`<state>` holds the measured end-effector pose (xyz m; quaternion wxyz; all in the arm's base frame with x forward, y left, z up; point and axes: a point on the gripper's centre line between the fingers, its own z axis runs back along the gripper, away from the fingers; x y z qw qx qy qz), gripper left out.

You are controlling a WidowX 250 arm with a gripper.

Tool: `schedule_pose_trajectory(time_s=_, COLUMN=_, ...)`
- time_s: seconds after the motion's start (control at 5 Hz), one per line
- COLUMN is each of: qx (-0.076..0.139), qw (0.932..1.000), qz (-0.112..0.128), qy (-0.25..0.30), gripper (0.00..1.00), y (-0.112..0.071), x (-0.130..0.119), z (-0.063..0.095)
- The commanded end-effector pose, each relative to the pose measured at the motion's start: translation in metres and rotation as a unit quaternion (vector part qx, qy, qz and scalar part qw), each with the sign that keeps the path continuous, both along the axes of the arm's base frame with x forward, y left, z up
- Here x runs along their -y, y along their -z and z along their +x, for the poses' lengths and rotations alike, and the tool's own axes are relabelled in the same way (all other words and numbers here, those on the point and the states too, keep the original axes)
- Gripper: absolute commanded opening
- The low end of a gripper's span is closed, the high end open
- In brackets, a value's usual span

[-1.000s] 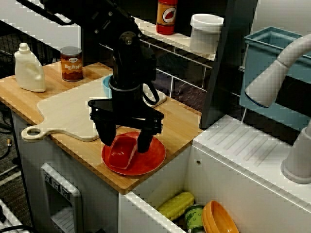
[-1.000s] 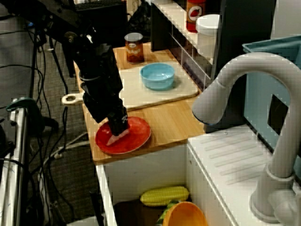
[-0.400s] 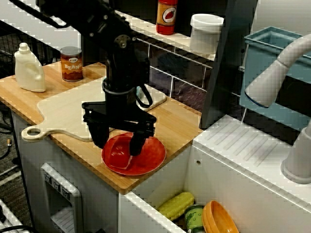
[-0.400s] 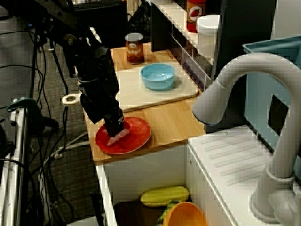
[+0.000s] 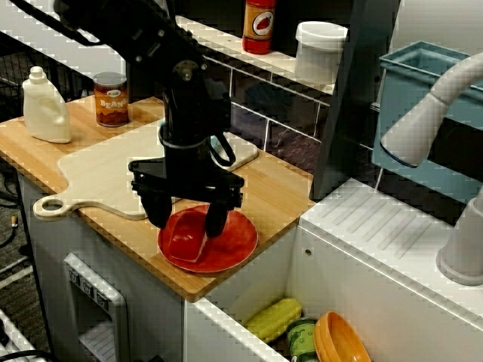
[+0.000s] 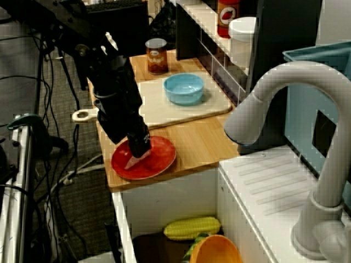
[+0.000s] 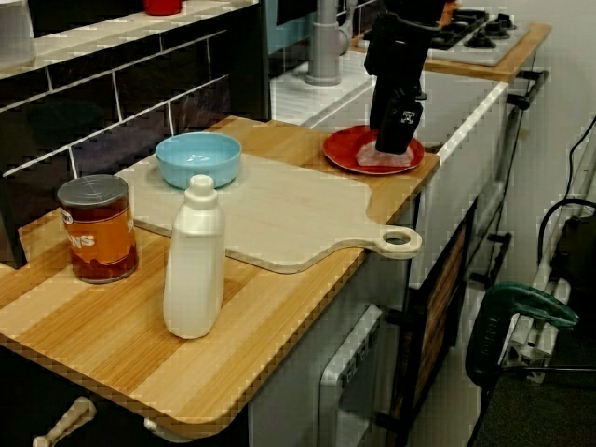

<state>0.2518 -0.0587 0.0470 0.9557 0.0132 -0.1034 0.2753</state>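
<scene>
Gripper is hanging low over the red plate, lower centre of the front view; we are seeing its jaws standing apart, flanking the meat slice lying on that plate's left half, beside the cutting board.

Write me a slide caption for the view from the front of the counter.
Black gripper low over a red plate, fingers straddling a piece of meat, beside a wooden cutting board.

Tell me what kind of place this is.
Probably a mock or toy kitchen: wooden counter with a cutting board, a grey faucet at a sink, and a stove hob beyond it.
</scene>
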Motion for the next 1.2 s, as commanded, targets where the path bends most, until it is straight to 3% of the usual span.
schedule_pose_trajectory(time_s=0.0, qx=0.011, qw=0.9995, qz=-0.014, qy=-0.027, gripper=1.00, y=-0.008, x=-0.009, z=0.009)
schedule_pose_trajectory(time_s=1.0, qx=0.011, qw=0.9981, qz=-0.017, qy=-0.058, gripper=1.00, y=0.002, x=-0.014, z=0.013)
